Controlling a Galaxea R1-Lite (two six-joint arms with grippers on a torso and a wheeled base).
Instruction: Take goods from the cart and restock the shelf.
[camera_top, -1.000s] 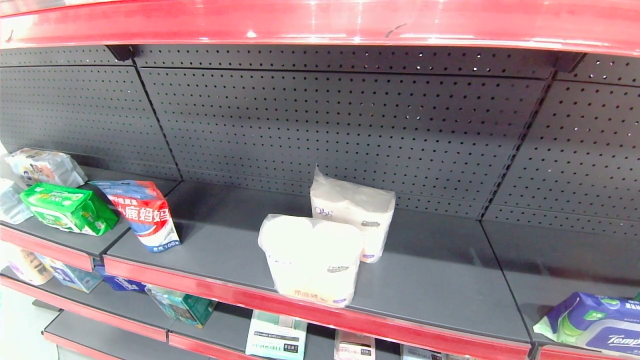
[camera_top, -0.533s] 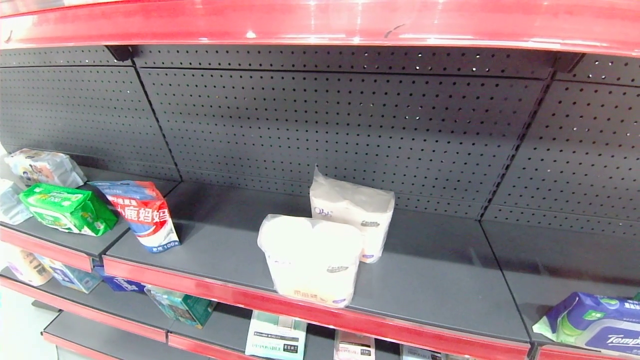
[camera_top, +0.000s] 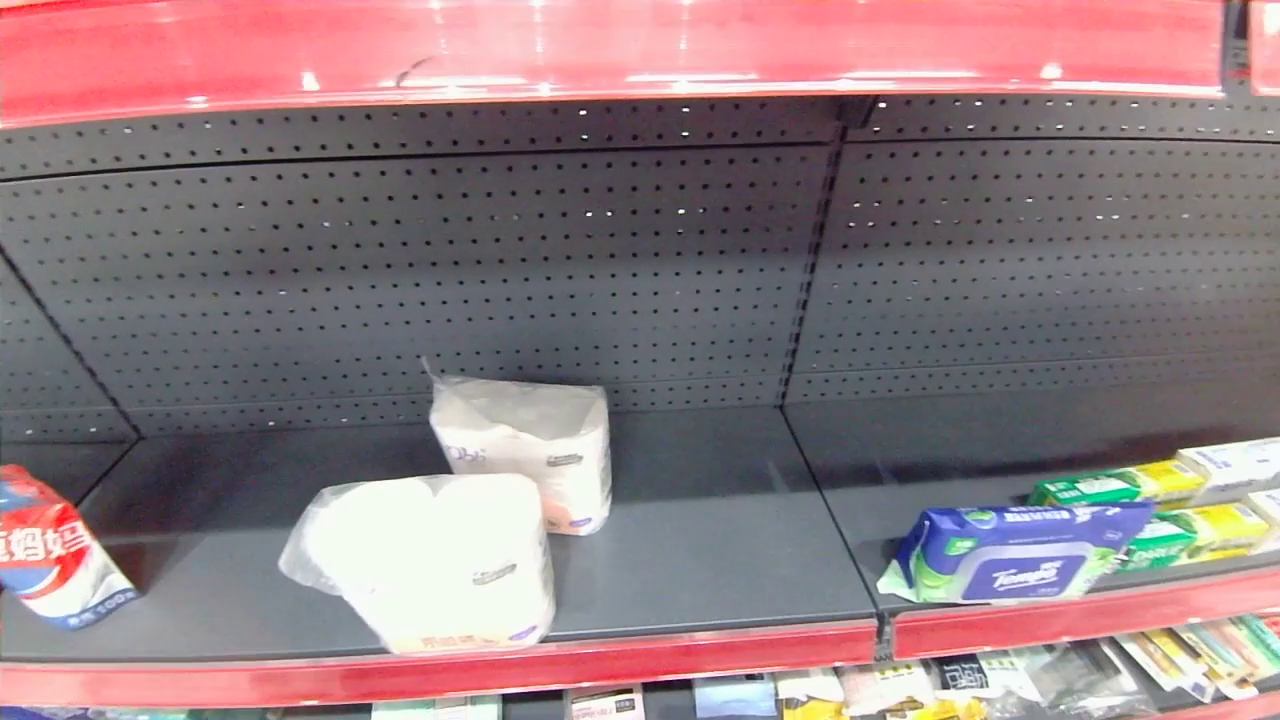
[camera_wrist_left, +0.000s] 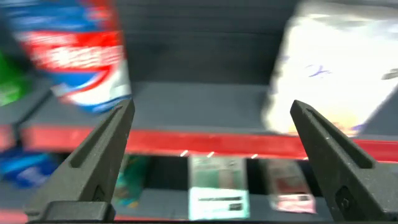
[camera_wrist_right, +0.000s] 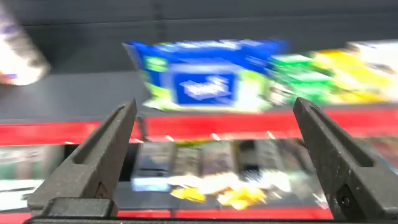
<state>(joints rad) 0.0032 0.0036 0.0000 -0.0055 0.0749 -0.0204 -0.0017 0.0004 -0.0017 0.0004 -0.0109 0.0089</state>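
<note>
While both arms are empty, the restock is judged to be between loads. The left gripper (camera_wrist_left: 211, 106) stands spread wide with nothing between its fingers, facing the red front lip of the dark grey metal shelf (camera_top: 700, 540). The right gripper (camera_wrist_right: 214, 102) is equally wide and bare, facing the flat blue-and-green wipes pack (camera_top: 1010, 565).

Goods on the shelf:
- 1 soft white plastic pack of paper rolls (camera_top: 430, 560) upright at the front lip.
- 1 second white roll pack (camera_top: 525, 450) just behind it.
- 1 red, white and blue pouch (camera_top: 50, 560) well to the left.

Risks, as judged:
1. The front roll pack stands at the edge; a nudge from an arm or an incoming item would tip it off.
2. Spread fingers near lip height could strike or snag the red edge.
3. The wipes pack rests at the lip and could slide off.
</note>
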